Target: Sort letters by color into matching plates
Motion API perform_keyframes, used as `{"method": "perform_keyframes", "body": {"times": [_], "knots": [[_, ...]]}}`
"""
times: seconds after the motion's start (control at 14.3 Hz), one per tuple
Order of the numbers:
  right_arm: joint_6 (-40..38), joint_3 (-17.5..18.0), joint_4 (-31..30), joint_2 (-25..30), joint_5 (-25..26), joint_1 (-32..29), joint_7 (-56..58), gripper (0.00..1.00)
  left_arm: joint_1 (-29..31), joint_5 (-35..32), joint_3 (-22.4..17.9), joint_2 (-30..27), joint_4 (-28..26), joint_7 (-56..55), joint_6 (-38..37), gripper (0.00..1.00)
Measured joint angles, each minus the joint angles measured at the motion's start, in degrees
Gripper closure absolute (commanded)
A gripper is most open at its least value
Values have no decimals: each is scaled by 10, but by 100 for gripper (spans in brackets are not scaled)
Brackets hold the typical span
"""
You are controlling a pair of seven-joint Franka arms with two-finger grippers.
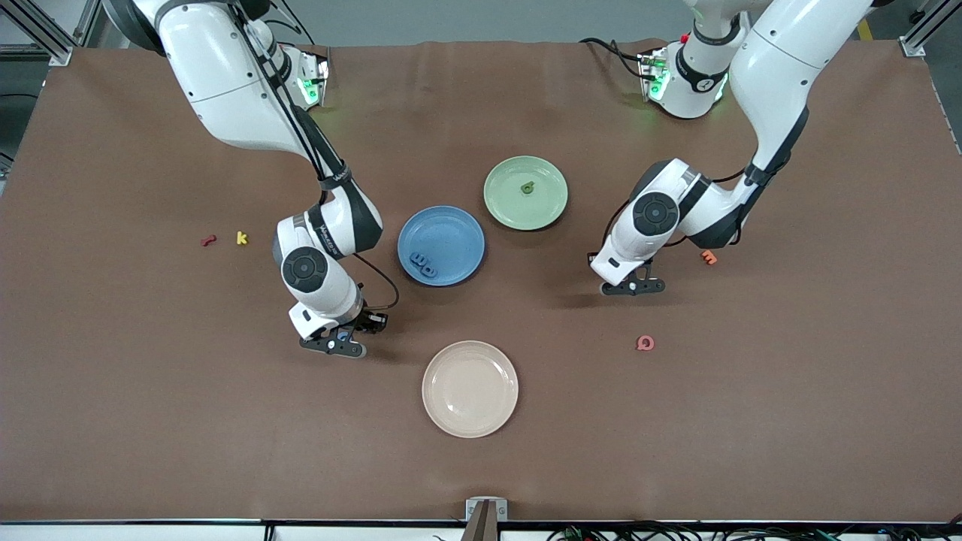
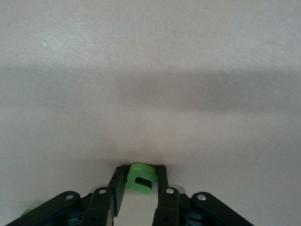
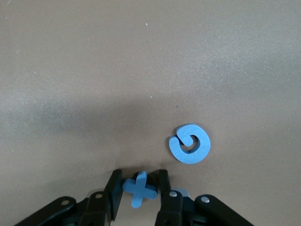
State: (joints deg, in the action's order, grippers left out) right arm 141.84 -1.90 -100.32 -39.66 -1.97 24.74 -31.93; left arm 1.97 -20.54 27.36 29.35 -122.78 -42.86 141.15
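Closing on a blue cross letter [image 3: 139,189] with the fingers of my right gripper [image 1: 340,345], low over the brown table [image 1: 150,391], I want to lift straight up so I don't bump the round blue letter [image 3: 189,144] lying just beside it. Then I carry it over to the blue plate [image 1: 458,225], where two blue letters [image 1: 423,264] already sit. My left gripper [image 1: 633,286] pinches a green letter [image 2: 139,178], and that one goes to the green plate [image 1: 503,199]. I should go slowly and drop each one low.
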Motion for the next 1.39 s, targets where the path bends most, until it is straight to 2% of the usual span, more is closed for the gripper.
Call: {"method": "perform_keyframes", "body": {"times": [0.07, 0.14, 0.42, 0.63, 0.91, 0.98, 1.05, 1.12, 1.39], "knots": [[0, 0, 1, 0, 0, 0, 0, 98, 3, 0, 0, 0, 0, 0, 1, 72], [-1, 0, 1, 0, 0, 0, 0, 100, 5, 0, 0, -1, 1, 0, 2, 72], [-30, 1, 7, 0, -1, 0, -3, 100, 5, 0, 13, -24, 2, -22, -6, 74], [-90, 4, 24, 14, -1, 2, -17, 100, 5, 2, 50, -52, 2, -63, -45, 74], [-110, 6, 25, 31, -1, 3, -23, 97, 4, 21, 116, -74, 1, -133, -78, 74], [-110, 6, 25, 31, -1, 3, -23, 78, 4, 22, 134, -75, 0, -156, -85, 74], [-110, 6, 25, 31, -1, 3, -23, 31, 2, 23, 150, -75, -2, -181, -88, 74], [-109, 5, 25, 31, 0, 2, -21, 1, -1, 23, 162, -75, -6, -201, -90, 74], [-103, -1, 38, 31, 0, -25, 30, 0, -10, 24, 197, -64, -31, -239, -91, 74]]}}
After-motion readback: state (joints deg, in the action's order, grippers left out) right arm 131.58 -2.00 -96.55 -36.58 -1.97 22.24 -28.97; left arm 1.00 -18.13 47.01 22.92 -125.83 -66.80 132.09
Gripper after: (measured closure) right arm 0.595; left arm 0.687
